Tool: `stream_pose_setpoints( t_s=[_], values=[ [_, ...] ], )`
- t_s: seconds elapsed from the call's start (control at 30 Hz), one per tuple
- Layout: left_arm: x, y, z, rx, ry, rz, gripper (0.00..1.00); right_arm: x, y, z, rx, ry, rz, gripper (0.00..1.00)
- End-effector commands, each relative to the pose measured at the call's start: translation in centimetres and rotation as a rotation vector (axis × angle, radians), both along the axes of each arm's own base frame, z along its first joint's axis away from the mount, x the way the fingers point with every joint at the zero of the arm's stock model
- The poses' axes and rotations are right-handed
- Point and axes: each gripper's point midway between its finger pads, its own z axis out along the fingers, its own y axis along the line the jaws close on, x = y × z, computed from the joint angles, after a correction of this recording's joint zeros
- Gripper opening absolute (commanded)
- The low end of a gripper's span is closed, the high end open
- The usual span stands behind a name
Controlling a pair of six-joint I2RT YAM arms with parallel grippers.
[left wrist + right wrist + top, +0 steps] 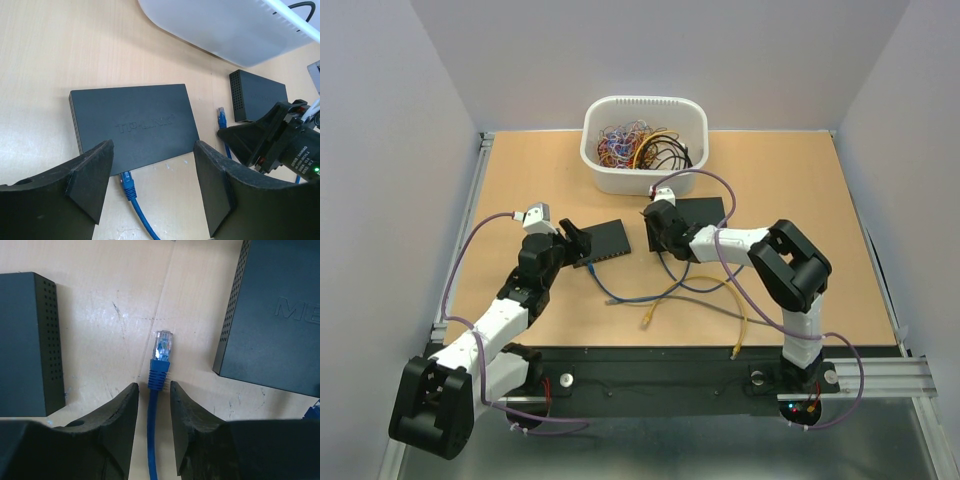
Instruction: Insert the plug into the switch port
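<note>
The yellow cable (692, 286) lies loose on the table, its plug ends (648, 320) near the front; no gripper holds it. Two black switches lie ahead: the left one (610, 238) (130, 125) has a blue plug (128, 182) in its near-edge port, the right one (698, 212) (280, 335) lies beside it. My left gripper (577, 243) (152, 150) is open wide and empty at the left switch's near edge. My right gripper (655, 230) (153, 386) hangs between the switches, jaws narrowly apart either side of a free blue connector's cable (160, 357), with gaps on both sides.
A white bin (592, 160) of tangled wires stands at the back centre. A grey cable (715, 312) and blue cable loops (620, 297) cross the table in front of the switches. The left switch's side (30, 340) shows in the right wrist view.
</note>
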Motion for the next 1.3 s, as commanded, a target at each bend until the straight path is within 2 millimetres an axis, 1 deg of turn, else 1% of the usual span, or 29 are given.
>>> stream_pose_setpoints(
  t_s=[0.0,0.1,0.23,0.37,0.47,0.57,0.6,0.7,0.73,0.8,0.83,0.9,0.93,0.97,1.0,1.03,1.07,1.1,1.17,1.2,1.23,1.27],
  values=[
    [0.4,0.0,0.7,0.011,-0.033,0.004,0.76,1.5,0.0,0.6,0.014,-0.023,-0.046,0.37],
    [0.4,0.0,0.7,0.011,-0.031,0.004,0.76,1.5,-0.1,0.1,0.012,-0.014,-0.054,0.34],
    [0.4,0.0,0.7,0.012,-0.033,0.002,0.76,1.4,0.0,-0.7,0.009,0.004,-0.046,0.28],
    [0.4,0.0,0.7,0.014,-0.032,0.001,0.75,1.3,0.3,-1.4,0.013,0.023,-0.038,0.10],
    [0.4,0.0,0.8,0.011,-0.037,0.000,0.75,1.0,0.5,-1.8,0.009,0.033,-0.017,0.01],
    [0.3,0.0,0.7,0.013,-0.036,-0.002,0.75,0.9,0.9,-0.9,-0.005,0.020,0.056,0.01],
    [0.3,0.0,0.7,0.011,-0.036,-0.002,0.75,0.8,1.2,0.2,0.004,0.004,0.077,0.00],
    [0.3,0.0,0.8,0.009,-0.037,-0.001,0.75,0.0,1.7,2.1,0.013,-0.023,0.170,0.00],
    [0.3,0.0,0.8,0.010,-0.039,-0.002,0.75,-0.9,2.3,3.4,0.038,-0.043,0.212,0.00],
    [0.3,0.0,0.7,0.011,-0.036,-0.003,0.75,-1.9,2.6,4.5,0.036,-0.076,0.269,0.00],
    [0.3,-0.1,0.8,0.012,-0.037,-0.007,0.75,-3.0,2.8,5.4,0.047,-0.099,0.294,0.00],
    [0.3,0.0,0.8,0.012,-0.039,-0.001,0.75,-4.1,3.0,6.3,0.053,-0.126,0.332,0.01],
    [0.3,0.0,0.8,0.010,-0.039,0.002,0.75,-5.0,3.6,6.7,0.069,-0.140,0.363,0.01],
    [0.3,0.0,0.9,0.010,-0.040,0.002,0.75,-5.6,3.7,8.0,0.092,-0.168,0.383,0.01],
    [0.3,0.0,0.9,0.010,-0.040,0.002,0.75,-6.8,3.6,7.4,0.085,-0.160,0.416,0.00],
    [0.3,0.0,0.8,0.012,-0.039,0.001,0.75,-7.7,4.3,7.8,0.118,-0.167,0.467,0.00],
    [0.3,0.0,0.8,0.013,-0.039,0.001,0.75,-8.4,4.5,9.3,0.149,-0.198,0.498,0.00],
    [0.3,0.0,0.8,0.011,-0.039,0.000,0.75,-9.2,4.6,9.5,0.157,-0.207,0.529,0.00],
    [0.3,0.0,0.8,0.013,-0.041,0.002,0.75,-11.6,4.9,9.4,0.198,-0.221,0.613,0.00],
    [0.3,0.1,0.8,0.012,-0.041,0.004,0.75,-12.5,5.0,10.9,0.234,-0.256,0.642,0.00],
    [0.4,0.1,0.8,0.014,-0.040,0.007,0.75,-13.7,4.9,10.5,0.263,-0.260,0.684,0.00],
    [0.4,0.1,0.7,0.014,-0.038,0.007,0.75,-14.4,4.8,10.8,0.282,-0.271,0.707,0.01]
  ],
)
